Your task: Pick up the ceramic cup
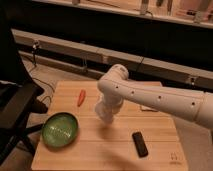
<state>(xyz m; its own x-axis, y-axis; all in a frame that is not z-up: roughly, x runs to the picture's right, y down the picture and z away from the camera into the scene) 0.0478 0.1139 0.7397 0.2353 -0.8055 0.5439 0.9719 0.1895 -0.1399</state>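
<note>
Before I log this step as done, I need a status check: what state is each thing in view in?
Gripper: low over the table's middle, at the end of the white arm.
Ceramic cup: not visible anywhere; cannot tell its state.
Green plate: flat on the wooden table, front left, untouched.
Orange-red item: lying on the table, left of the arm.
Black object: lying flat, front right.
</note>
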